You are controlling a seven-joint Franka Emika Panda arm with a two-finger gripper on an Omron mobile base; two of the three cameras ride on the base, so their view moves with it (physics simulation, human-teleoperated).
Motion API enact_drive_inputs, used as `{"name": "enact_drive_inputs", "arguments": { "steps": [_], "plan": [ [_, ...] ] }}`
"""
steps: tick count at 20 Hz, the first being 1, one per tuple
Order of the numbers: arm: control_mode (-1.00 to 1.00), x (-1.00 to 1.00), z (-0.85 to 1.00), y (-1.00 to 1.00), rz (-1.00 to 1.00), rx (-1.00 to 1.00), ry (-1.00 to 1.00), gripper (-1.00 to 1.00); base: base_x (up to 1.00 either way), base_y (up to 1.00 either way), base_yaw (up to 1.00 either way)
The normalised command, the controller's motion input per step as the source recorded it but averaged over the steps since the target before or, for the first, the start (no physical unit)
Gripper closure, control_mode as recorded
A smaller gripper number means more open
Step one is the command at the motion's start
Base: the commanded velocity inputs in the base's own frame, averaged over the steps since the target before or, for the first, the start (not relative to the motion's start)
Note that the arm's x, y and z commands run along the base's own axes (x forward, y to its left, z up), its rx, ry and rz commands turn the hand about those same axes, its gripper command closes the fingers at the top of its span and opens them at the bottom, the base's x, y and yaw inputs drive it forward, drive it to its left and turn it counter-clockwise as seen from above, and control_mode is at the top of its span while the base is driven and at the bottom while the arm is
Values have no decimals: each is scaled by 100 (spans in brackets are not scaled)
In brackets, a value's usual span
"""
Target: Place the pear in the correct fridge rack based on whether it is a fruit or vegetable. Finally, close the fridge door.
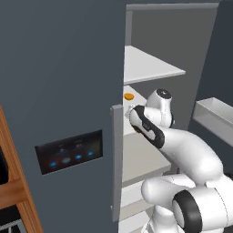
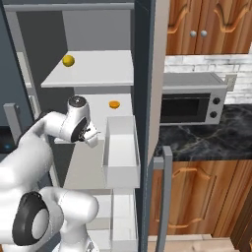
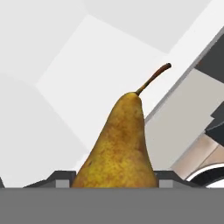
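Observation:
The pear (image 3: 120,148), orange-brown with a thin stalk, stands upright between my fingertips (image 3: 61,178). My gripper (image 3: 114,180) is shut on its lower body. The arm reaches into the open fridge, and the gripper (image 2: 93,136) hangs just above the front of the middle shelf (image 2: 125,101). From the left side the gripper (image 1: 131,110) sits at that shelf's front edge, near the panel door's handle. The fridge door (image 2: 144,74) stands open, seen edge-on, with its grey bar handle (image 2: 167,192) low down. Its inner side (image 1: 224,63) shows on the right.
A flat round orange item (image 2: 114,104) lies on the middle shelf behind the gripper. A yellow ball-like fruit (image 2: 68,60) rests on the upper shelf. White door bins (image 2: 120,147) hang on the open door. The blue-lit panel door (image 1: 68,152) stands left; a microwave (image 2: 192,101) sits right.

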Motion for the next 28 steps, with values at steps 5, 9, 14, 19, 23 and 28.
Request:
{"name": "enact_drive_inputs", "arguments": {
  "steps": [5,9,14,19,23,28],
  "plan": [
    [-100,68,-4,0,5,-1,1,100,0,0,0],
    [-100,53,-31,0,0,-5,5,100,0,0,0],
    [-100,53,-17,0,0,-6,1,100,0,0,0],
    [-100,38,-27,0,0,-5,0,100,0,0,0],
    [-100,52,-26,0,0,-2,-2,100,0,0,0],
    [-100,31,-31,0,0,-3,-4,-100,0,0,0]
  ]
}}
